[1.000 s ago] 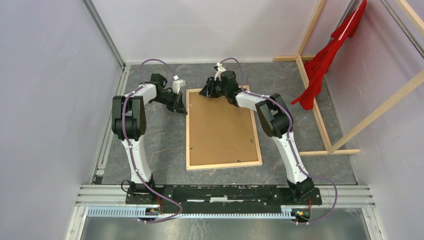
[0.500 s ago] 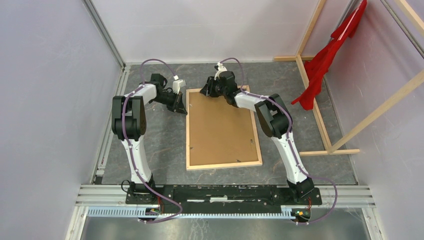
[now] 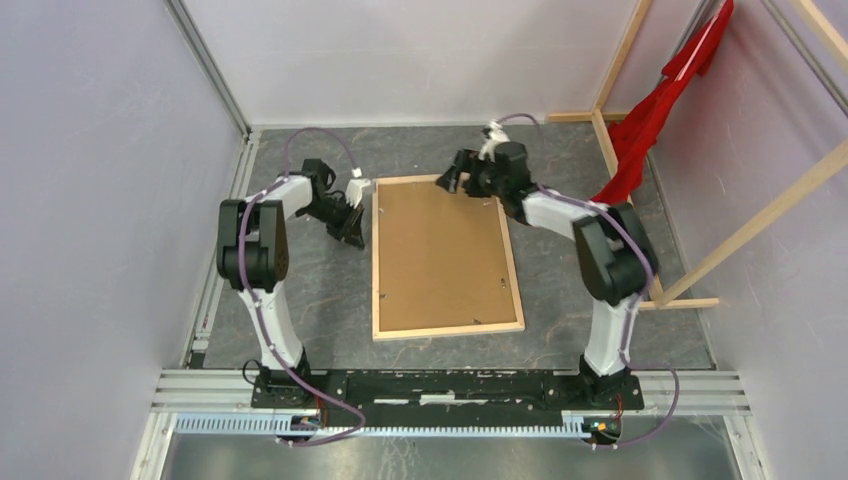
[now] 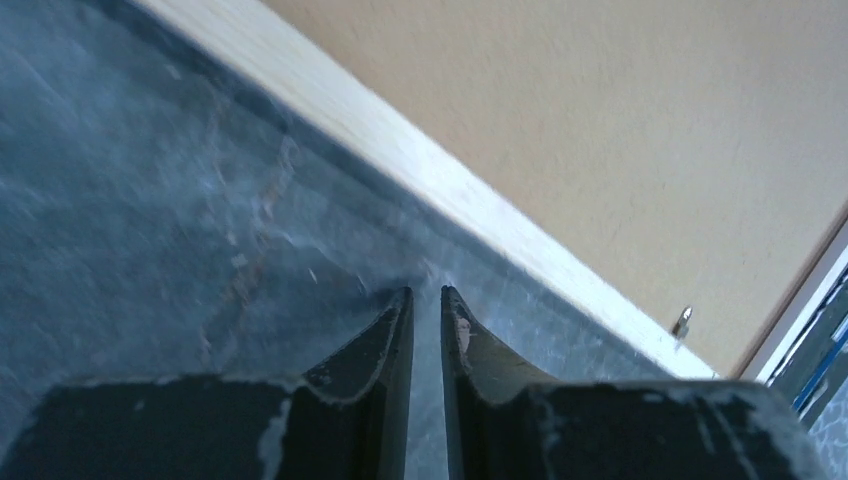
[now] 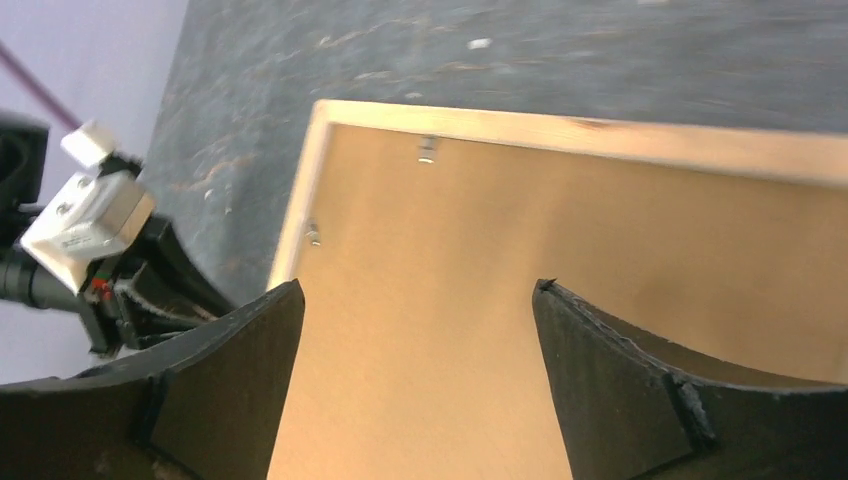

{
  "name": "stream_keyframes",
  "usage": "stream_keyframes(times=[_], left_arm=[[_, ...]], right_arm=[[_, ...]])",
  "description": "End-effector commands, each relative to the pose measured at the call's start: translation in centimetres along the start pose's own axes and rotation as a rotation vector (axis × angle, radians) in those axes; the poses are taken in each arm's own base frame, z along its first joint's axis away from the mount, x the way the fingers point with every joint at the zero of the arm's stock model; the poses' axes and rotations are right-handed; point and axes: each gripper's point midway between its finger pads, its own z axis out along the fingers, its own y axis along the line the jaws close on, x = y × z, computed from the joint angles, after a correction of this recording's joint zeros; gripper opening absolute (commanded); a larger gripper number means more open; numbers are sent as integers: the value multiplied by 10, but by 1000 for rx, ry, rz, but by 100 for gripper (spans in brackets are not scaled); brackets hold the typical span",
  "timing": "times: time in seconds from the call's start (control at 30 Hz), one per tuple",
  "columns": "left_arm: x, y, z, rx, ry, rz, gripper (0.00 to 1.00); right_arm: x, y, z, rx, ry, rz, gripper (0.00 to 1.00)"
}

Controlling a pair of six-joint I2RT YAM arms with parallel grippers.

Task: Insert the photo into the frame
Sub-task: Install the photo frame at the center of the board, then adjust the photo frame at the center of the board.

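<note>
Right claw [image 5: 418, 290] apart over far edge of the frame [image 5: 600, 135]; my left claw [image 4: 427, 292] nearly together, empty — I'd work the tabs [image 5: 427, 150] slowly, squarely.

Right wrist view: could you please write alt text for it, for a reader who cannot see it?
The right gripper hangs open over the brown backing board, which sits inside the light wood frame on a dark table. The left arm shows at the left edge.
</note>
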Motion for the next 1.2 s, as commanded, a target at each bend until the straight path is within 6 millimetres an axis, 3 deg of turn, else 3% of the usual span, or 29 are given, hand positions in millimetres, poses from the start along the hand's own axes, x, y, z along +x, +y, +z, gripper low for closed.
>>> stream_keyframes(times=[0.0,0.07,0.17,0.33,0.57,0.67,0.77,0.9,0.97,1.07,1.17], left_arm=[[27,-15,-15,-39,92,139,24],[38,-24,-14,-33,117,173,24],[50,-36,-9,-33,155,217,24],[64,-52,0,-26,205,274,25],[77,-73,10,-10,257,361,25],[78,-81,15,2,269,384,27],[72,-91,23,25,271,411,31],[59,-118,44,79,285,467,40],[56,-132,54,106,302,499,44],[55,-143,57,125,324,547,51],[58,-145,46,132,349,576,61]], right_arm=[[-38,-49,-83,198,-168,-4,96],[-29,-81,-107,302,-176,24,98],[-10,-108,-129,388,-176,51,98],[13,-119,-126,388,-116,81,98],[31,-99,-69,287,14,71,98],[35,-74,-31,210,69,64,98],[25,-42,10,128,85,43,98],[26,7,77,0,155,17,98],[31,22,99,-41,190,17,98],[26,20,107,-39,192,16,98],[-11,2,80,18,107,-2,98]])
